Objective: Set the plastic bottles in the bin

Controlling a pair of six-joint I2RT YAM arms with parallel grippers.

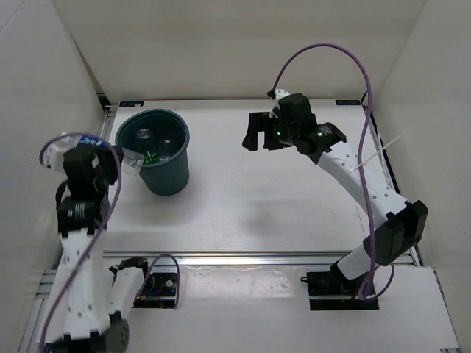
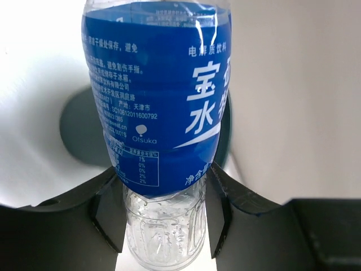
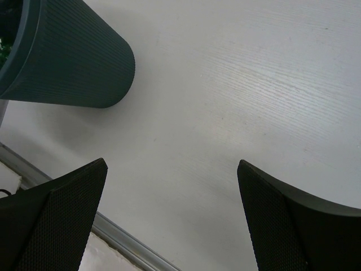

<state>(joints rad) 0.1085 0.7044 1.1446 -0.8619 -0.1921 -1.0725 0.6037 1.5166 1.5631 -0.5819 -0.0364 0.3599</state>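
- Two grippers shown: left gripper (image 2: 163,189) clamped on the blue-labelled bottle (image 2: 158,84), just left of the bin (image 1: 168,180).
- Right gripper (image 3: 172,169) spread wide, empty, above the table (image 3: 237,84).

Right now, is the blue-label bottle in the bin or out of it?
Out. The left pincer is shut on the blue-label bottle, holding it beside the bin, at its rim, not inside.

White bench (image 1: 280,206), faint wood grain on top, boxed in by white panels (image 1: 221,44) along its left, far and right edges; small blue tags (image 1: 132,102) at the far corners. Aluminium rail (image 1: 257,259) runs along the near edge. Small exposed electronics board (image 1: 160,288) with wires sits just past the rail, near the near-left corner.
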